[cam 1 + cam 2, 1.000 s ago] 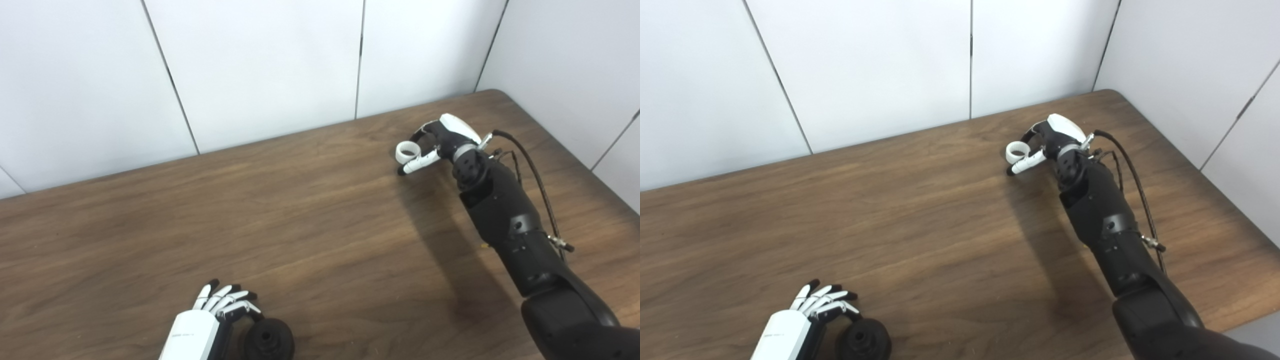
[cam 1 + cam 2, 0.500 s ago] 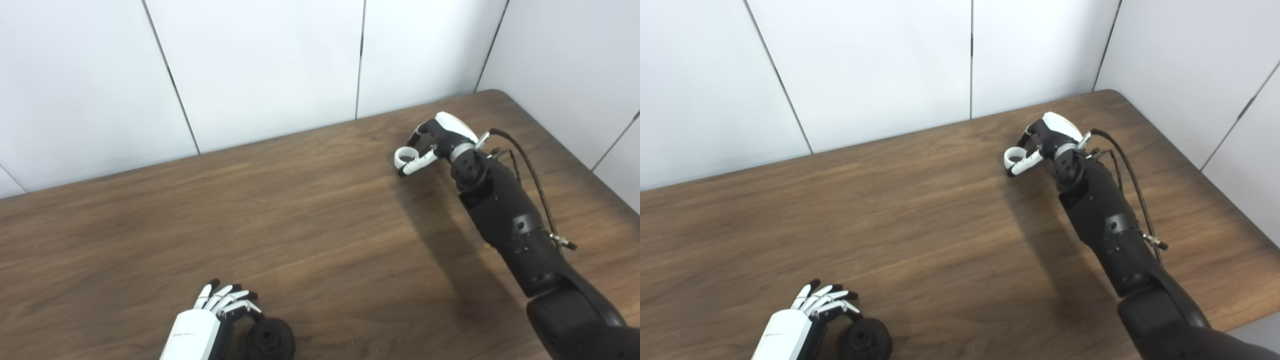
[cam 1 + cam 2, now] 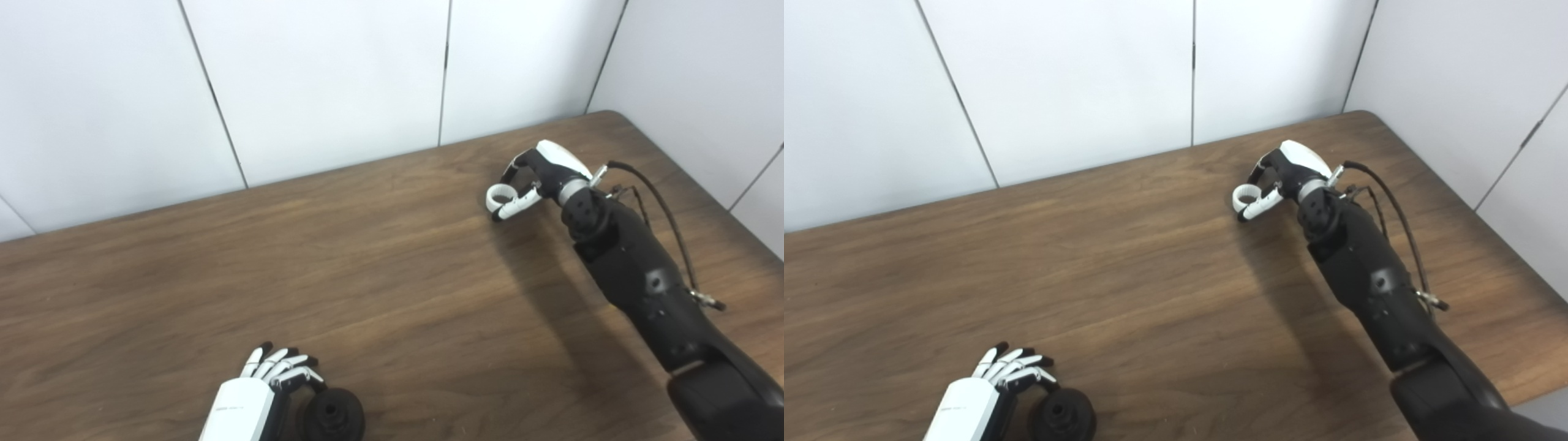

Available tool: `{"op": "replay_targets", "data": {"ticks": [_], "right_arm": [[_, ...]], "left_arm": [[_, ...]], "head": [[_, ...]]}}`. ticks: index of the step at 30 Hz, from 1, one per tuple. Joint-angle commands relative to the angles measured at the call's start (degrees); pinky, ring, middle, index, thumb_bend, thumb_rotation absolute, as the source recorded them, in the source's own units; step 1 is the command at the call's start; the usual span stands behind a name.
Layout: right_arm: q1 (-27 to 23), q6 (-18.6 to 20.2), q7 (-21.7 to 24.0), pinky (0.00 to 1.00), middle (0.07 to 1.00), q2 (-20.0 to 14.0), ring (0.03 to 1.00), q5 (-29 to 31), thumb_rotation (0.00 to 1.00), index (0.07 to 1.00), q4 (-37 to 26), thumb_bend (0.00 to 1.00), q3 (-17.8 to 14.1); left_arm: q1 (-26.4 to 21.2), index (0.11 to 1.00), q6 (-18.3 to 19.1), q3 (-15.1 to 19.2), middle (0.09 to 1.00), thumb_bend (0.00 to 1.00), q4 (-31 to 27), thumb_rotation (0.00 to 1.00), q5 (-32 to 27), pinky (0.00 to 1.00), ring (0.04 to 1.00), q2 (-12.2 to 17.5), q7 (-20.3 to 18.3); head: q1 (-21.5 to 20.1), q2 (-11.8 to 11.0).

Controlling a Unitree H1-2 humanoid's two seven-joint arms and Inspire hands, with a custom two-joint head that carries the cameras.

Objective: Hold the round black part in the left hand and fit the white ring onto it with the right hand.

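fingers (image 3: pixel 517 205) pinching white ring (image 3: pixel 499 197), no legible writing

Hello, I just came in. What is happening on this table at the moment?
A humanoid robot is assembling two parts. Its right hand, far across the wooden table, has its fingers closed around the white ring. Its left hand waits at the near edge, holding the round black part. The ring is not yet fitted; the two parts are far apart.

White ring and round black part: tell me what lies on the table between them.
Nothing: between the white ring in the right hand and the round black part lies only bare table, as both eye views show.
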Motion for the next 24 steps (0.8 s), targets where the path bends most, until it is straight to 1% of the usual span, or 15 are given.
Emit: {"op": "replay_targets", "data": {"ticks": [1,6,7,10,12,16,21,24], "right_arm": [[-1.19,-1.55,0.72,1.0,0.849,-1.99,0.988,0.63,0.13,0.486,-5.48,0.52,0.32],[0.99,0.15,4.06,1.0,0.82,-2.53,0.967,0.83,0.13,0.485,-14.33,0.52,1.57],[1.42,0.36,4.84,1.0,0.817,-2.52,0.966,0.75,0.13,0.485,-15.91,0.52,1.66],[2.61,0.57,7.52,0.95,0.815,-1.84,0.955,-0.31,0.13,0.484,-19.84,0.52,1.36],[3.66,0.58,9.8,0.96,0.825,-1.38,0.959,-0.32,0.13,0.484,-23.04,0.52,1.44],[5.45,0.58,16.59,0.99,0.849,1.67,0.981,-1.78,0.13,0.484,-29.19,0.52,-0.41],[6.96,0.57,21.97,0.98,0.833,3.41,0.97,-2.79,0.13,0.483,-36.36,0.52,0.7],[8.55,0.58,25.7,1.0,0.836,6.3,0.967,-3.7,0.13,0.483,-40.4,0.52,0.22]], "left_arm": [[0.37,0.484,0.45,-0.59,0.768,0.52,-0.36,0.05,1.17,0.98,0.864,-0.07,-1.25],[0.22,0.484,0.77,-0.99,0.772,0.52,-0.22,0.05,1.9,1.0,0.872,-0.68,-1.36],[0.17,0.484,0.78,-1.1,0.772,0.52,-0.14,0.05,2.12,0.99,0.871,-0.82,-1.24],[0.0,0.484,0.85,-1.27,0.771,0.52,0.18,0.05,2.69,0.99,0.869,-1.24,-0.93],[-0.08,0.484,1.05,-1.31,0.771,0.52,0.49,0.05,3.12,0.99,0.869,-1.58,-0.83],[-0.32,0.485,1.71,-1.46,0.779,0.52,0.51,0.05,3.51,1.0,0.881,-2.13,-1.53],[-0.79,0.485,2.59,-1.74,0.782,0.52,0.41,0.05,3.98,1.0,0.885,-2.69,-1.93],[-1.23,0.485,2.91,-1.8,0.781,0.52,0.52,0.05,4.5,1.0,0.883,-2.79,-2.15]], "head": [[0.18,0.11],[3.25,0.89],[4.37,1.22],[6.02,1.7],[6.94,1.93],[8.45,2.58],[9.62,3.29],[10.26,4.0]]}}
